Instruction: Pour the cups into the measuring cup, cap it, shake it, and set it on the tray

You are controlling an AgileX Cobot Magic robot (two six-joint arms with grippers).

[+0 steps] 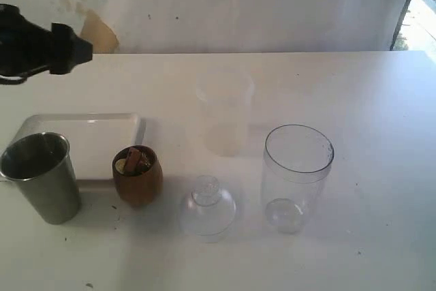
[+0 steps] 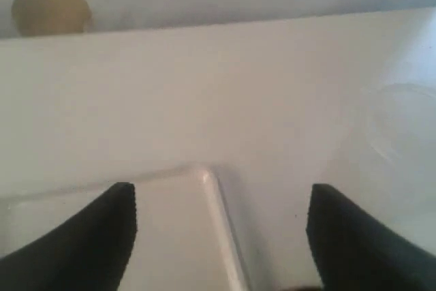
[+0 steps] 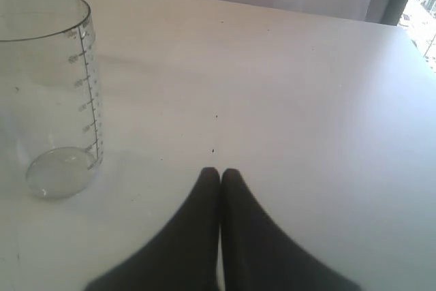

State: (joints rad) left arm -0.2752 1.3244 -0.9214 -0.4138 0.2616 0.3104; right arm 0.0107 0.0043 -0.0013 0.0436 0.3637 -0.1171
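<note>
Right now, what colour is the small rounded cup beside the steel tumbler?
Brown, with a wood-grain look; the wooden cup shows best in the exterior view.

We make out a printed scale (image 3: 86, 100) of tick marks and tiny numerals up the measuring cup (image 3: 48, 93), too small to read; nothing else legible

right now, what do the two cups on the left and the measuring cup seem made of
Tall tapered cup: likely brushed steel, grey, dull sheen. Small round cup: seems wood, brown, matte. Measuring cup: probably clear plastic, see-through with printed marks.
</note>
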